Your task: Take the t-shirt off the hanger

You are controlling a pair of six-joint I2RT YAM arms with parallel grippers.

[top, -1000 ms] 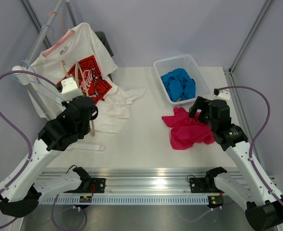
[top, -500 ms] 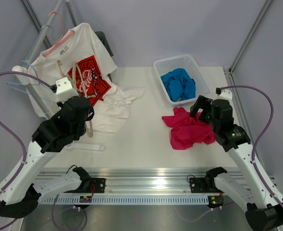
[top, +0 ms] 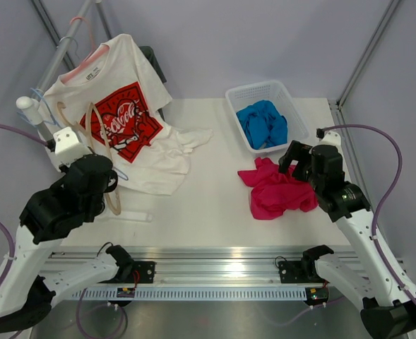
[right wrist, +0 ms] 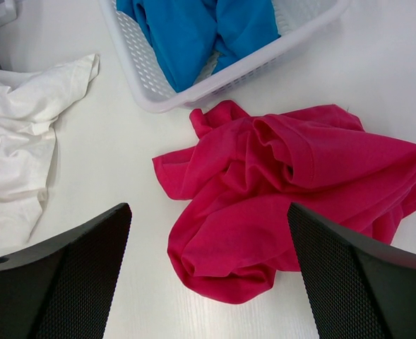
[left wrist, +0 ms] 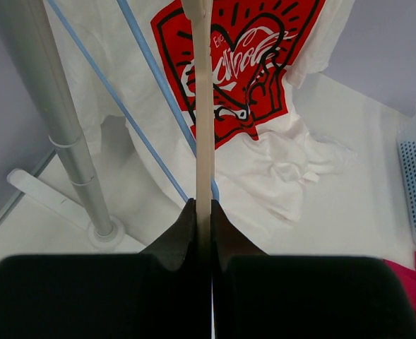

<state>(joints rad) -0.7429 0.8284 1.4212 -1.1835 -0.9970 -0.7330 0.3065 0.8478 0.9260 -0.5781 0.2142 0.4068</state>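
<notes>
1. Grey walls [top: 229, 42] stood around a white table [top: 215, 183].
2. A white t-shirt with a red heart print [top: 133, 63] hung at the far left and spilled down onto the table.
3. A white basket [top: 257, 85] sat at the far right with a blue garment [top: 263, 121] inside it.
4. The t-shirt [top: 277, 191] was a plain pinkish-red heap on the table, just in front of the basket. It was crumpled and folded over itself, with no print. In the right wrist view it stretched from the middle to the right side.
5. The hanger [left wrist: 203, 106] was a pale wooden bar. It was not in the t-shirt at all; the two were well apart, one on each side of the table. So the job was not done yet.
6. The left gripper [left wrist: 203, 212] was pinched tight on the hanger, which ran straight away from it, over the white t-shirt.
7. The right gripper [right wrist: 208, 212] was spread wide and held nothing. It hung right over the t-shirt, so the right arm was by far the nearer one to it.
8. Any next reach for the t-shirt would likely go straight down from the right gripper.
</notes>
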